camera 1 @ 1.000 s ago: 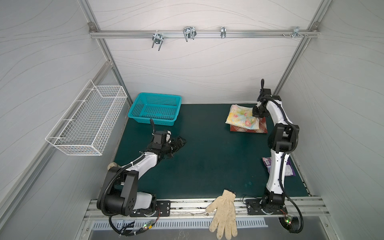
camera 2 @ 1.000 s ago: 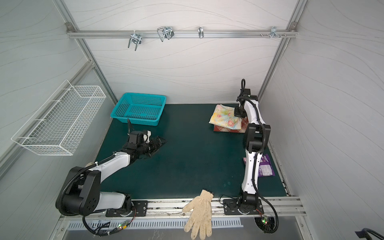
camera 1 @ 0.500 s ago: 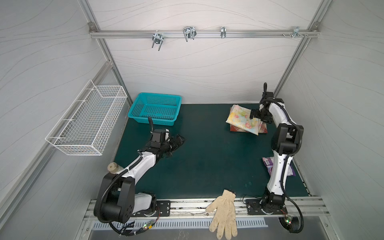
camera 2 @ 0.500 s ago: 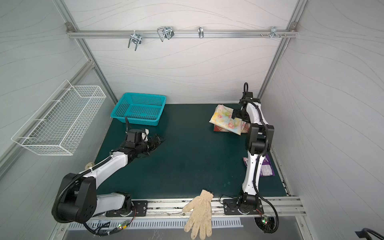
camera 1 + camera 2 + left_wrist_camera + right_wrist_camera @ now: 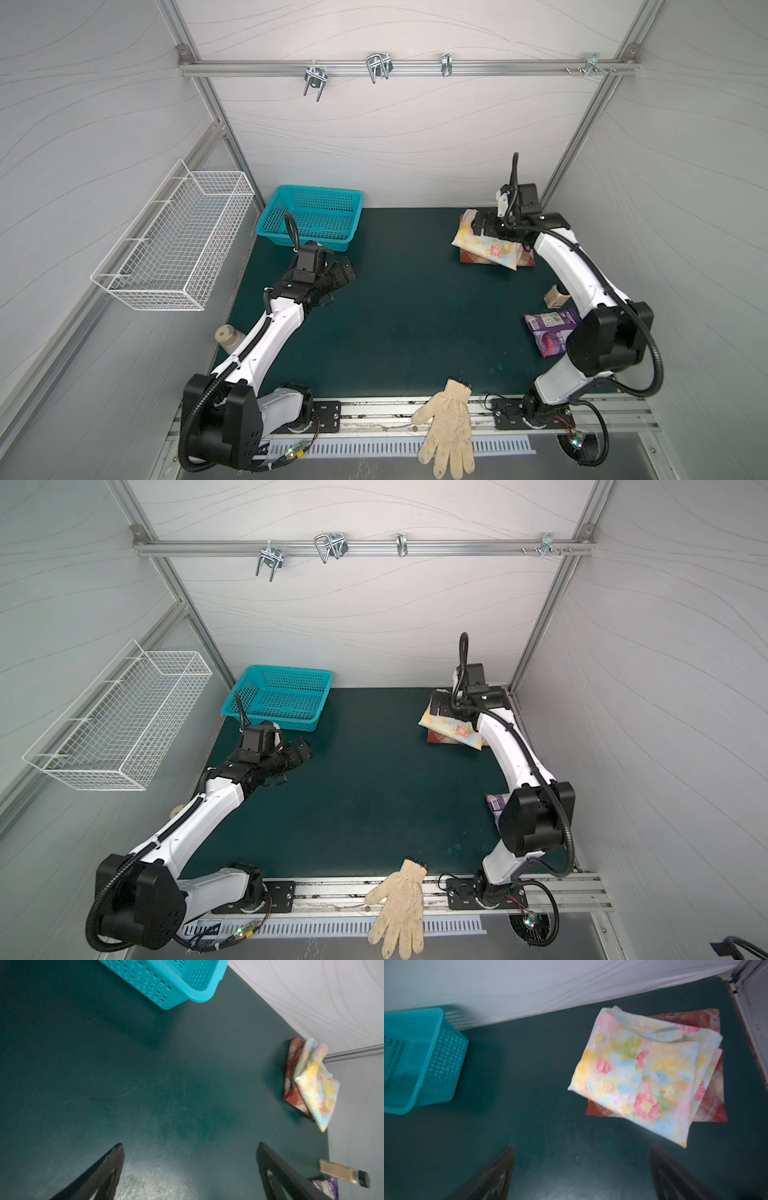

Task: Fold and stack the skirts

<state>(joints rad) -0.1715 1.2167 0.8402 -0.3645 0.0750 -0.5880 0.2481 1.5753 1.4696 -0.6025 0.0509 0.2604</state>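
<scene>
Skirts (image 5: 490,249) lie stacked — pastel floral askew atop red plaid — left gripper (image 5: 190,1145) and right gripper (image 5: 583,1147) wide, empty.

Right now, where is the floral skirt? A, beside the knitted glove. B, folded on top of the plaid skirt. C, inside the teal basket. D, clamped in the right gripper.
B: the right wrist view shows the floral skirt lying folded on the plaid skirt, whose edges stick out beneath it, while the right gripper is open and holds nothing.
</scene>
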